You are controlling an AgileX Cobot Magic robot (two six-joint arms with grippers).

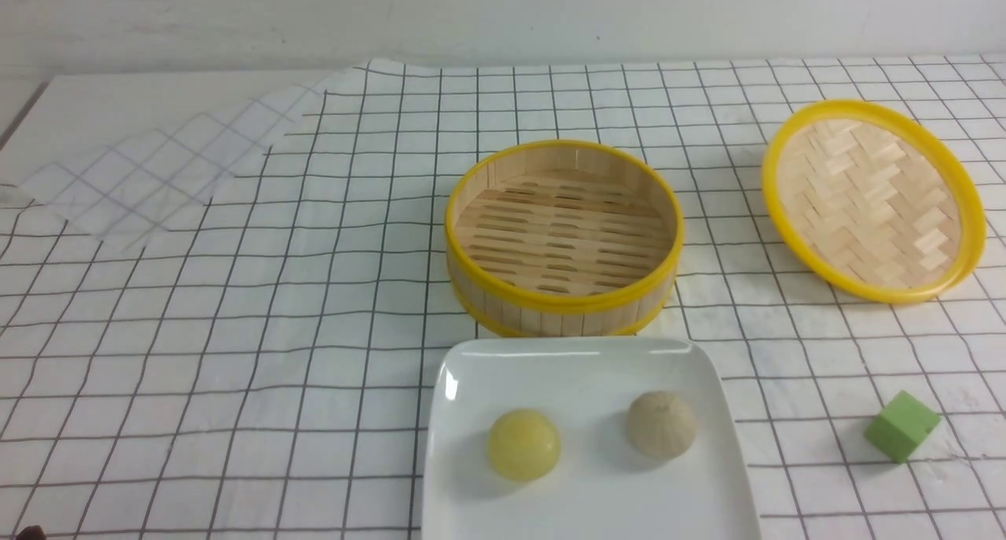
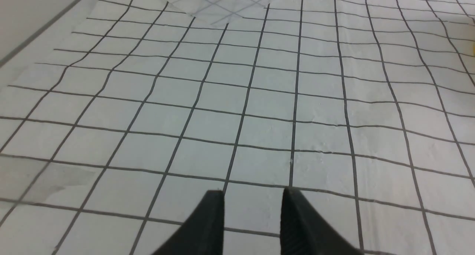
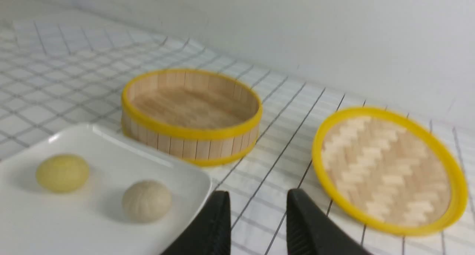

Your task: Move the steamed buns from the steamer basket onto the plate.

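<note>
The left gripper (image 2: 253,219) hung over bare checked cloth (image 1: 236,328), jaws parted around nothing. Centrally, the steamer basket (image 1: 563,300) stood empty behind the plate (image 1: 589,508), which carried the yellow bun (image 1: 523,444) and pleated bun (image 1: 661,423). The right gripper (image 3: 258,221) hovered likewise parted, empty, near the lid (image 1: 872,200).

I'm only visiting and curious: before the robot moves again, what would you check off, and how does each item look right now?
1. Steamer basket emptied: ok.
2. Yellow bun on the plate: ok.
3. Pleated bun on the plate: ok.
4. Left gripper holding nothing, fingers apart over bare cloth: ok.
5. Right gripper holding nothing, fingers apart: ok.
6. Lid and green cube lying apart from the plate: ok.
</note>
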